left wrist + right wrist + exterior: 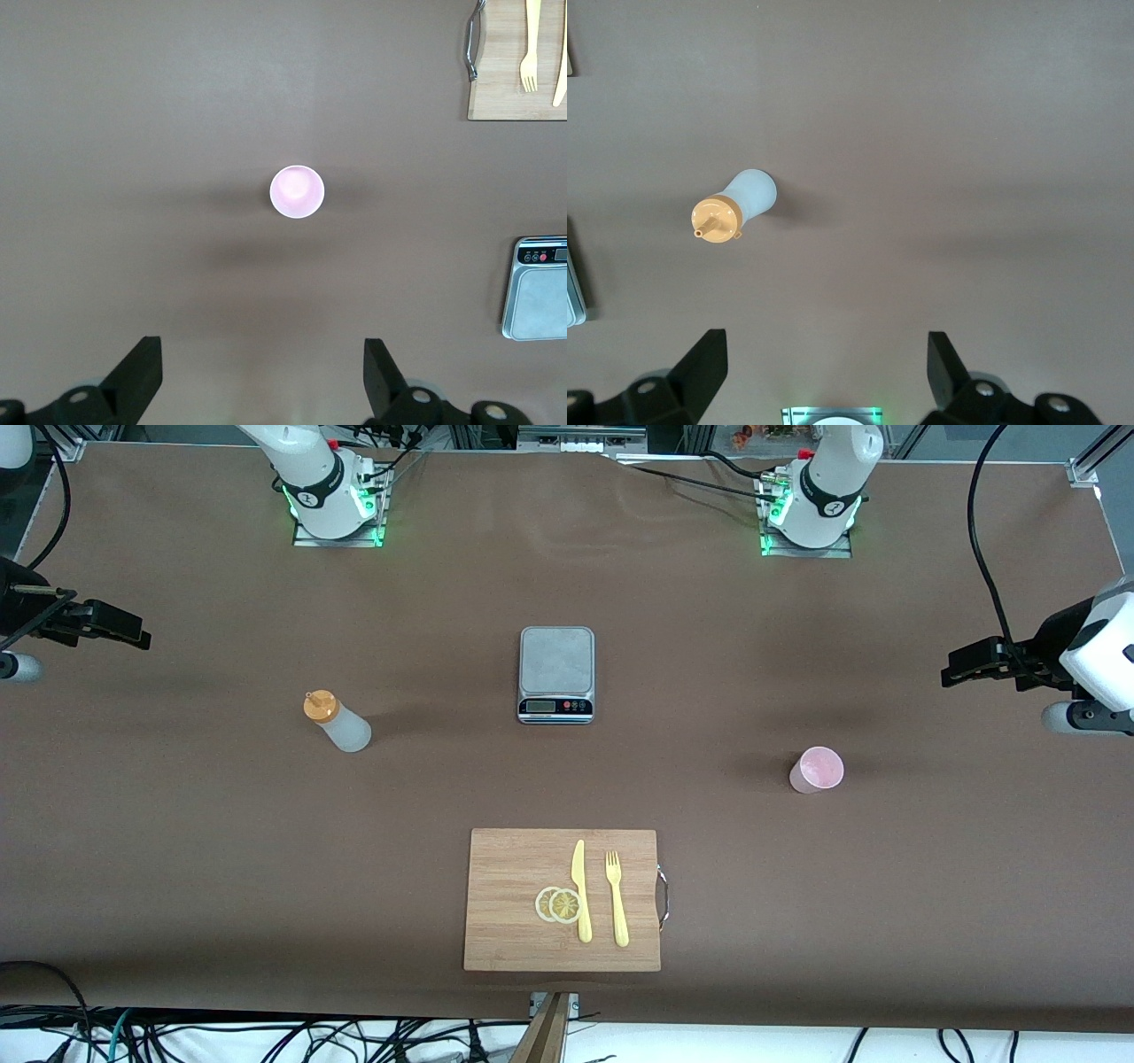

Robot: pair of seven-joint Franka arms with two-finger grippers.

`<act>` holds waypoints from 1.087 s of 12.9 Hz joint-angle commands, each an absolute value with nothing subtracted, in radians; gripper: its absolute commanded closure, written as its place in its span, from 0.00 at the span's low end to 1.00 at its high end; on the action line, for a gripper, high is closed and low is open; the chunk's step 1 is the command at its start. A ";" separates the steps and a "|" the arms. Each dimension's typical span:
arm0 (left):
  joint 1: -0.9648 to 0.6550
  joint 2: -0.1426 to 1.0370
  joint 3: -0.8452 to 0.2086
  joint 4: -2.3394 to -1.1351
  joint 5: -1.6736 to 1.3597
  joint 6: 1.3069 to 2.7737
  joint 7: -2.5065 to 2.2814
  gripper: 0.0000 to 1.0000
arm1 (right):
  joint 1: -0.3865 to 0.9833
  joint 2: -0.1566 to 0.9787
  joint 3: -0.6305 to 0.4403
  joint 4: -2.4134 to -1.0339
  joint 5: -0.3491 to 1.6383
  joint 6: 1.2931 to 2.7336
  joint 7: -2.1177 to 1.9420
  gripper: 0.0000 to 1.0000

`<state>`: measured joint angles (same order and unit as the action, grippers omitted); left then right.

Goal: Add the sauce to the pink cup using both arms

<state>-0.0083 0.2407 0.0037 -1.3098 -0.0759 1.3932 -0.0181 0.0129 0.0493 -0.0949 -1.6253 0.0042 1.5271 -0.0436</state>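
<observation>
Brown paper covers the worktop. From the front, the translucent whitish sauce squeeze bottle with an orange cap stands toward the right arm's end, the pale-pink plastic cup toward the left arm's end, a steel kitchen scale between them. Both tools hang over the worktop's end edges: right tool, left tool.

Left wrist view: fingers spread apart, empty, over the upright cup.

Right wrist view: fingers apart, empty, over the bottle.
</observation>
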 commanded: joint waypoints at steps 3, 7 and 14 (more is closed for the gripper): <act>-0.008 0.253 0.005 -1.298 -0.063 1.385 -0.026 0.00 | 0.008 0.052 -0.092 -1.606 0.008 1.509 -0.040 0.00; -0.009 0.252 0.003 -1.305 -0.060 1.387 -0.028 0.00 | 0.008 0.052 -0.091 -1.606 0.008 1.509 -0.040 0.00; -0.034 0.267 -0.014 -1.510 -0.048 1.599 -0.014 0.00 | 0.008 0.052 -0.091 -1.606 0.008 1.509 -0.040 0.00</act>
<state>-0.0254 0.2719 -0.0123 -1.4200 -0.0744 1.5034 -0.0179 0.0129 0.0493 -0.0949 -1.6253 0.0042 1.5270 -0.0437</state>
